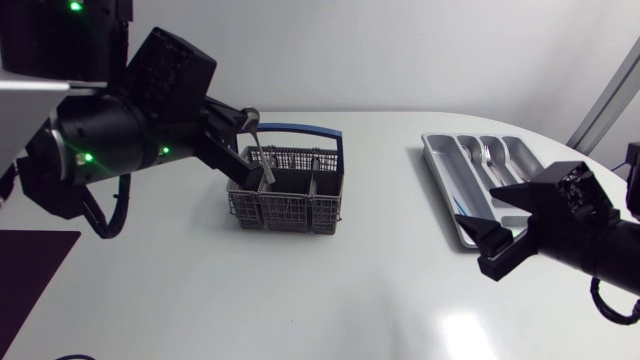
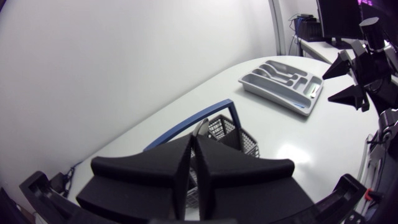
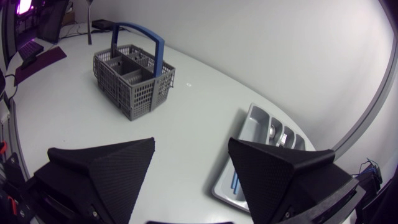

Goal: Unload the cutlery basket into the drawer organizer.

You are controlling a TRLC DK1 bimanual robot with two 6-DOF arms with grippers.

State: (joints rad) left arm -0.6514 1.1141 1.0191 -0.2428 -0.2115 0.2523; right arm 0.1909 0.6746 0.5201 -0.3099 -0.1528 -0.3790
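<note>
The right hand (image 1: 482,243) sits lowest, at the lower right of the frame. Its fingers are spread wide and hold nothing, and it is just beside the near end of the drawer organizer (image 1: 440,172).

Further back, left of centre, the grey cutlery basket (image 1: 290,215) with its blue handle stands on the white worktop. The left hand (image 2: 193,152) is over it, clenched on a silver piece of cutlery (image 1: 254,135) — what kind I cannot tell. The piece stands nearly upright, leaning a little. Its lower end hangs free in the air, out of the basket, and its upper end shows above the fingers. As I judge it, the coming move is across.

The organizer lies well apart, toward the upper right — the right arm is far nearer it than the left. It already holds silver cutlery (image 1: 488,155) in a long slot and something blue (image 3: 234,179) at its near end. The basket's compartments look empty from here.
</note>
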